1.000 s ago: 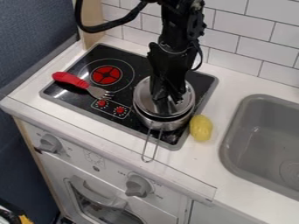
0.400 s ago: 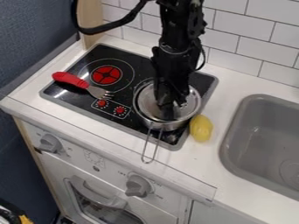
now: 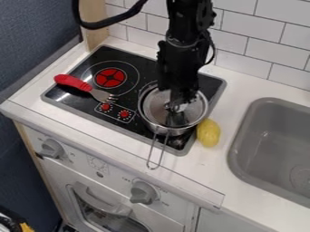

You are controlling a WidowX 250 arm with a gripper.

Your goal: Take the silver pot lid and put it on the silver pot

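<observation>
One round, smooth metal lid [image 3: 157, 109] we see at the mouth of the shiny metal pot [image 3: 176, 132], below the black gripper [image 3: 176, 105]. We cannot tell its opening or grip.

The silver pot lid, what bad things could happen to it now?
The silver pot lid looks a bit off-centre on the silver pot, so it might slip or rattle. The pincer is right at the lid's middle, so a sideways bump could drag the lid off. The lemon sits right by the pot, so if the pot got pushed that way, the lemon might roll.
</observation>
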